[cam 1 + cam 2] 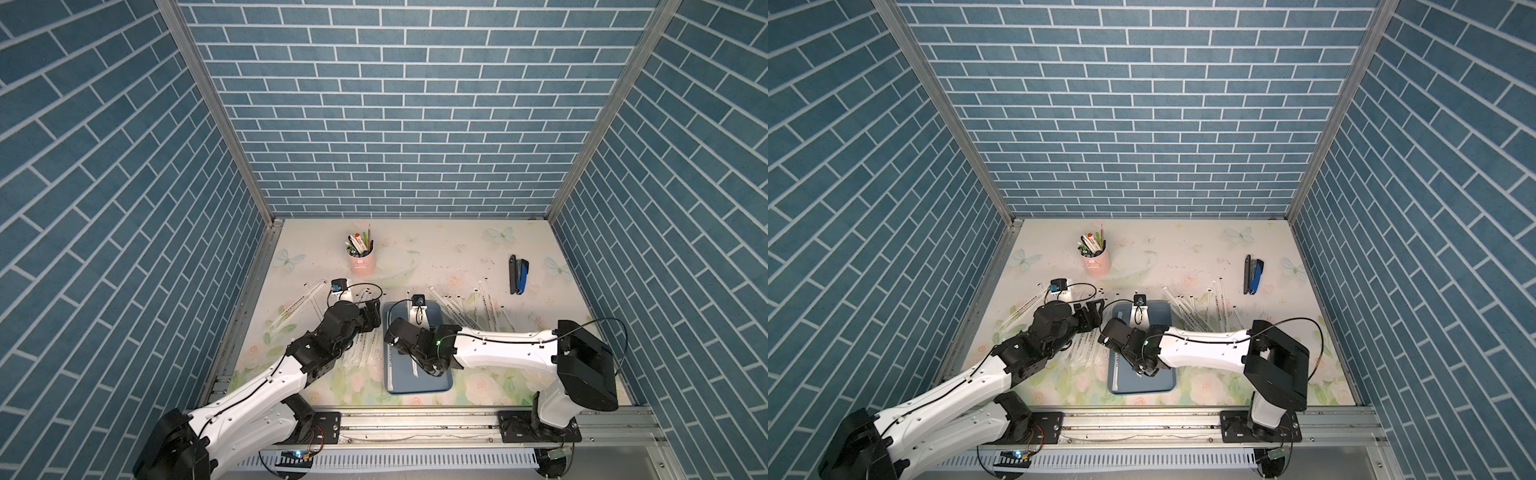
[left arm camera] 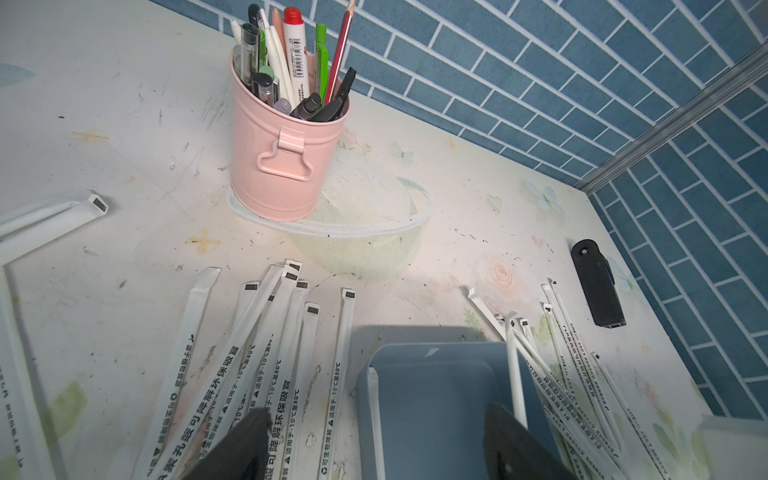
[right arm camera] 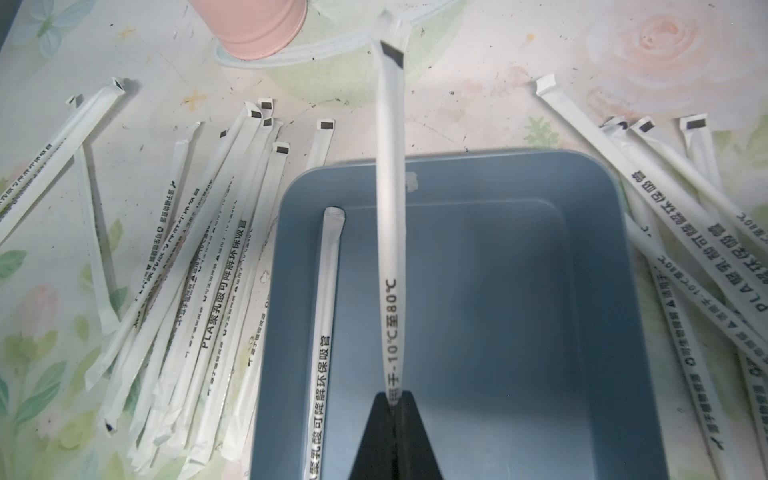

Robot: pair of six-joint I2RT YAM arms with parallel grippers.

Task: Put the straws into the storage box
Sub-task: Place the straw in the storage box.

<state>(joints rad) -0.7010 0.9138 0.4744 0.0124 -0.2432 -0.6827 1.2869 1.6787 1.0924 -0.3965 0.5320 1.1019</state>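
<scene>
Floral tabletop, blue-brick walls: right gripper clamped on one straw over the storage box, far end seemingly past the rim; released so, it could land across the rim; left gripper spread, empty, near loose straws

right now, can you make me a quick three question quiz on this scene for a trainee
1. True or false: the right pincer is shut on a straw over the storage box.
2. In the right wrist view, how many straws lie on the box floor?
3. The left pincer is: A open, B shut on a straw, C shut and empty.
Key: 1 true; 2 one, the lying straw; 3 A.
</scene>
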